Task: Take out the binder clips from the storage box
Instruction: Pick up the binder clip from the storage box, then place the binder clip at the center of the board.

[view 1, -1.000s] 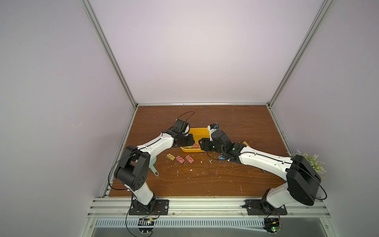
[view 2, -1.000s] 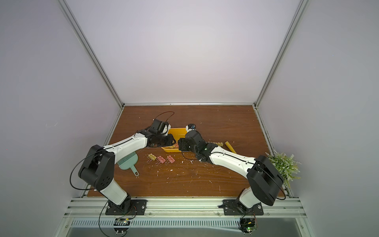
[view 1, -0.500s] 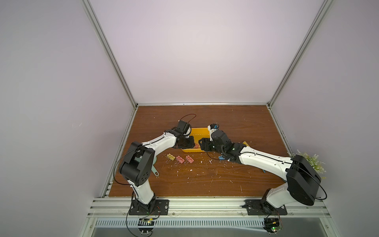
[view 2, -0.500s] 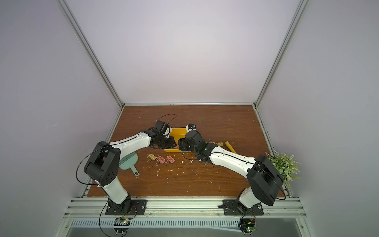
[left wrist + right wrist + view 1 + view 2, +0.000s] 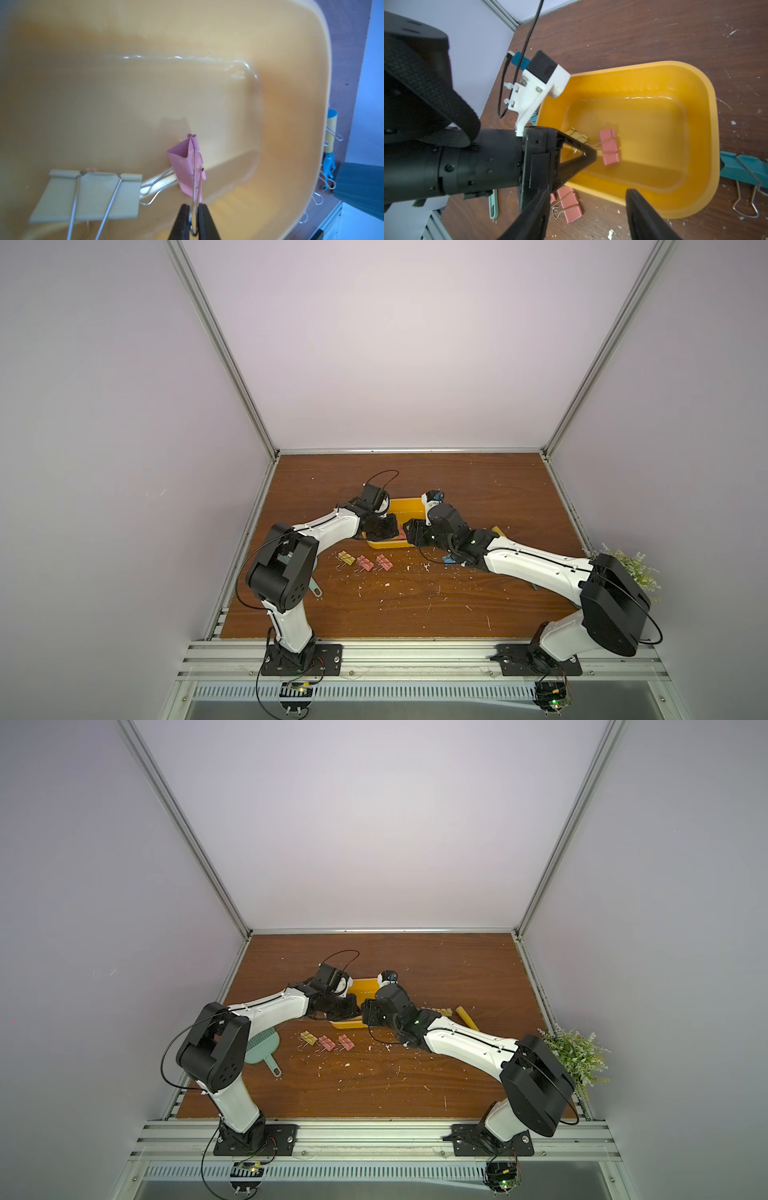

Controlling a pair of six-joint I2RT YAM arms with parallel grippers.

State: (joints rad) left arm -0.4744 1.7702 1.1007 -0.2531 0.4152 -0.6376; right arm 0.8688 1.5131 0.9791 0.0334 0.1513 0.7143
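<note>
Left wrist view: pink clip pinched by its handle!

Left claw (image 5: 193, 206) has just nipped almost shut on the thin wire handle (image 5: 195, 187) of the pink binder clip (image 5: 184, 166). The clip sits inside the storage box (image 5: 324, 83), near its middle, though I can't tell if it's off the floor. A pale yellow clip (image 5: 87, 195) lies just beside it, also in the box. Right claw (image 5: 588, 193) hangs wide open and empty over the box's rim. Grip made, so lifting out looks like the step in hand. Several clips (image 5: 363, 562) already lie on the worktop (image 5: 415, 614) just outside the box, and I see two still inside. That thin wire could slip!
</note>
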